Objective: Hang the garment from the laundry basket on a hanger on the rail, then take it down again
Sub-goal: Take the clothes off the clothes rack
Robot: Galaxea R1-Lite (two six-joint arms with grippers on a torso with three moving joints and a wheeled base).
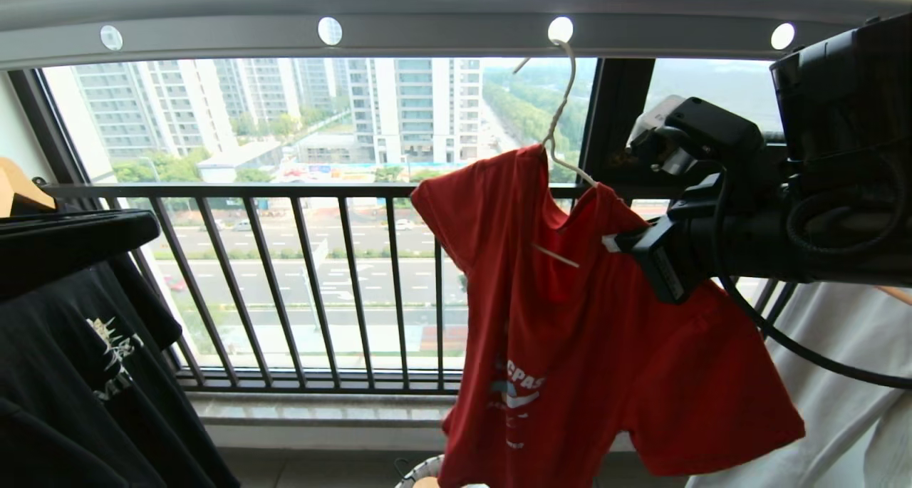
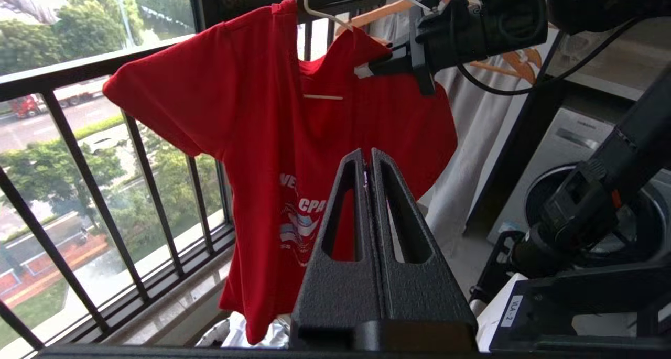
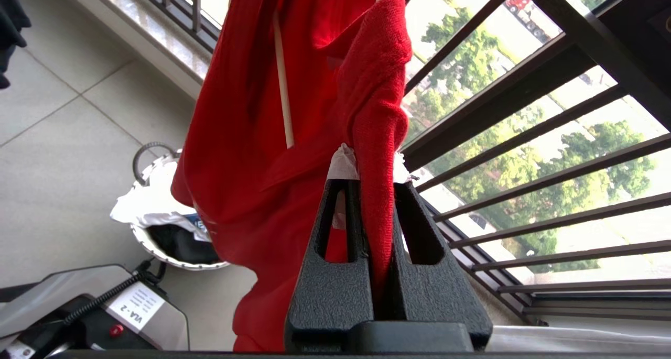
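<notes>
Black shirt (image 1: 85,345): hangs at the far left, pale print on its chest.
Railing (image 1: 285,281): black bars across the window, behind everything.
Rail (image 1: 427,11): wide grey bar overhead with round white holes.
Hanger (image 1: 559,117): thin cream wire, hooked through one of the rail's holes, tilted, one shoulder bare above the collar.
Garment (image 1: 570,331): red short-sleeved T-shirt on the hanger, hanging crooked; white lettering and a blue-white graphic low on the chest, partly folded.
Basket (image 3: 157,233): on the floor below the garment, holding white and dark cloth.
Left tool (image 2: 368,160): fingers pressed together, empty, well to the left of the red shirt, without touching it.
Right tool (image 3: 373,191): clamped on a fold of the red garment by the collar.
White shirt (image 1: 841,374): far right, behind the right arm.
</notes>
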